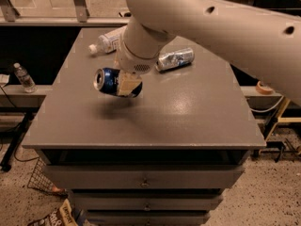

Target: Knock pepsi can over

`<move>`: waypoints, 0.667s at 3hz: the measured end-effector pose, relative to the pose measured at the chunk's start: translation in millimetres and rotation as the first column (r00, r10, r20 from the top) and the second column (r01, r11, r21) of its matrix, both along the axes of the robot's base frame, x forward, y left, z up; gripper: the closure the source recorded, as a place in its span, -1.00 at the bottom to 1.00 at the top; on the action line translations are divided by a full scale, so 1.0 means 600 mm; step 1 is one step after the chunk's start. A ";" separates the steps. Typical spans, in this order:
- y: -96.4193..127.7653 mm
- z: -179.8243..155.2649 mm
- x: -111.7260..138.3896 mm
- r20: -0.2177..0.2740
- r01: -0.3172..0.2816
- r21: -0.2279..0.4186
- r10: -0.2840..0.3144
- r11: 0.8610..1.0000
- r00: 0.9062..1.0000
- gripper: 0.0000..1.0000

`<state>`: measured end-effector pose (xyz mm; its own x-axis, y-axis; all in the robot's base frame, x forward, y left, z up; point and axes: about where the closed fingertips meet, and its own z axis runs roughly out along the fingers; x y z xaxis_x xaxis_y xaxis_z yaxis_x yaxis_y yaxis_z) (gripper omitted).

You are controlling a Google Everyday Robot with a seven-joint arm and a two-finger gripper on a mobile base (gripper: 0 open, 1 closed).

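Note:
The pepsi can is dark blue with a silver top. It lies on its side in the air above the left middle of the grey table, its top facing left and its shadow on the tabletop below it. My gripper hangs from the big white arm and is shut on the can's right half. One tan finger shows across the front of the can; the other finger is hidden behind it.
A silver-grey can lies on its side behind the gripper to the right. A clear plastic bottle lies at the back left of the table. A small bottle stands on a ledge to the left. A tape roll lies to the right.

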<state>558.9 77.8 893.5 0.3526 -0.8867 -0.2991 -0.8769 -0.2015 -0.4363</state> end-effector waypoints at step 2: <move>0.037 -0.034 -0.023 0.025 -0.161 -0.285 0.175 0.945 0.984 1.00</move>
